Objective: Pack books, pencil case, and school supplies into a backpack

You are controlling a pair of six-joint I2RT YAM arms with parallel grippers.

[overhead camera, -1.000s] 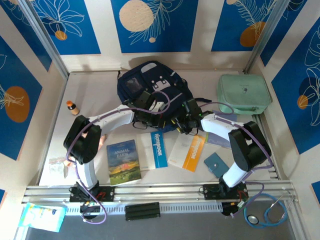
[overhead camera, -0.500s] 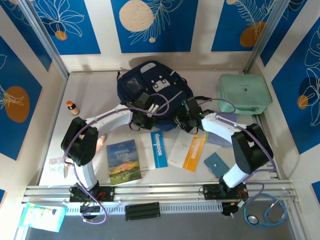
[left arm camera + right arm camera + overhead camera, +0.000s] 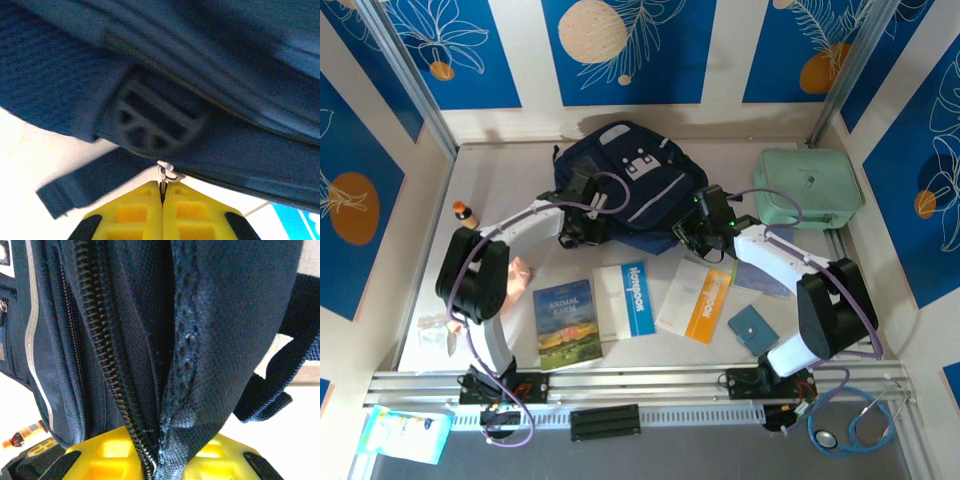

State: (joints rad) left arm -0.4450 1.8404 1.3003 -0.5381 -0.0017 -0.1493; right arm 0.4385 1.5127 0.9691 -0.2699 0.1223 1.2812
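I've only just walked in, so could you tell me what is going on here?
Both arms are at the large navy-blue fabric backpack at the back of the table. The left claw is shut on its small metal zipper pull; the right claw pinches the fabric edge beside the zipper teeth. The three thin paperbacks and the small teal-blue square booklet lie on the table, not yet packed.

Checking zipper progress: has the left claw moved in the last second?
Yes. The left claw, shut on the backpack's zipper pull, has slid left along the bag's near edge, toward the orange-capped bottle.
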